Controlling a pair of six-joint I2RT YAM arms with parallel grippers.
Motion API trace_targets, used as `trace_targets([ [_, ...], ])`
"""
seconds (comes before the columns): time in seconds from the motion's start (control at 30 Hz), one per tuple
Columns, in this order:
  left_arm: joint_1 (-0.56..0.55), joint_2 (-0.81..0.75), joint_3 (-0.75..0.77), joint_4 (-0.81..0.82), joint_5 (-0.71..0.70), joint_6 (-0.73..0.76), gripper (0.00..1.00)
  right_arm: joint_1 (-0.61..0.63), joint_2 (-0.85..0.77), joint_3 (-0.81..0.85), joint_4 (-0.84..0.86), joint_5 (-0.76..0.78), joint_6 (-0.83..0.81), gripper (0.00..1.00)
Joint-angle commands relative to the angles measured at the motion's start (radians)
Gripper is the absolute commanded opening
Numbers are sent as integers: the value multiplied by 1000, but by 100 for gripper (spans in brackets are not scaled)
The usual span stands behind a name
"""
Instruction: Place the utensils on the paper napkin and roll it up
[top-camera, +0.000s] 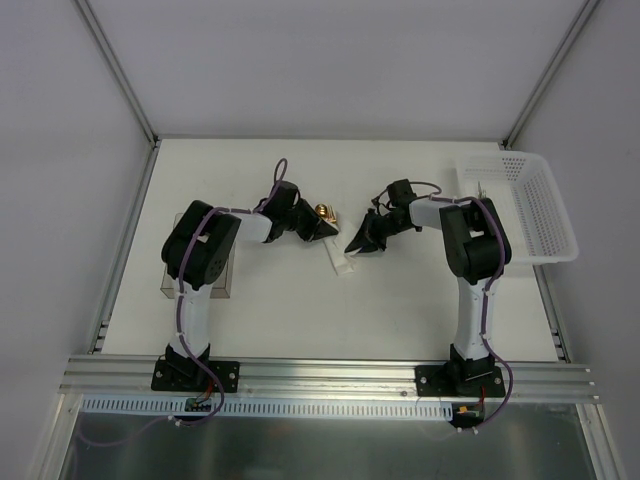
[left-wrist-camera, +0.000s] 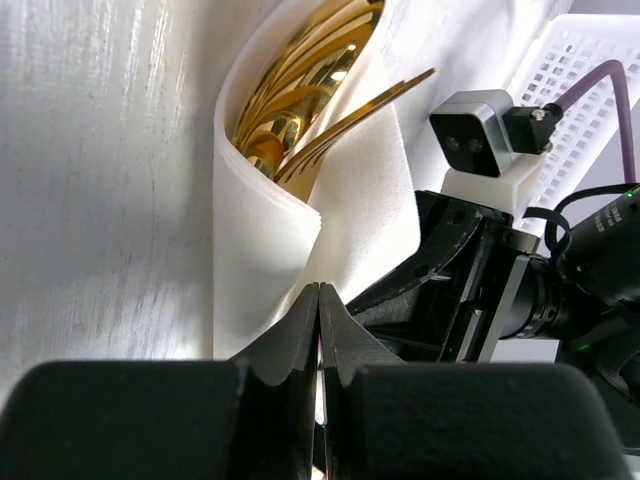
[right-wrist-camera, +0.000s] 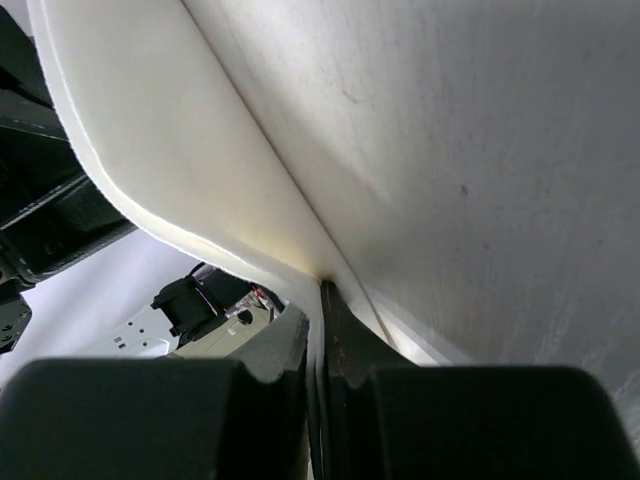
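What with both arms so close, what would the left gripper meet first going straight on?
The paper napkin, its fold right at the shut tips of the left gripper; just beyond, probably the utensils tucked inside.

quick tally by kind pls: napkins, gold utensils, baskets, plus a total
napkin: 1
gold utensils: 2, a fork and a spoon, both wrapped in the napkin
basket: 1
total: 4
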Motion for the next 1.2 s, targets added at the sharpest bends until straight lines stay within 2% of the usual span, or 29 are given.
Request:
trace_targets([
  [0.0, 9, -72, -10, -7, -35, 27, 0, -9, 37, 4, -97, 64, -20, 8],
  [0.5, 15, 38, -73, 41, -48, -13, 0, -7, 20, 13, -96, 33, -29, 6],
  [0.9, 15, 71, -67, -2, -58, -9, 0, 36, -40, 157, -96, -26, -24, 6],
  [1.17, 17, 75, -62, -21, -53, -4, 0, 88, -29, 116, -99, -31, 0, 6],
])
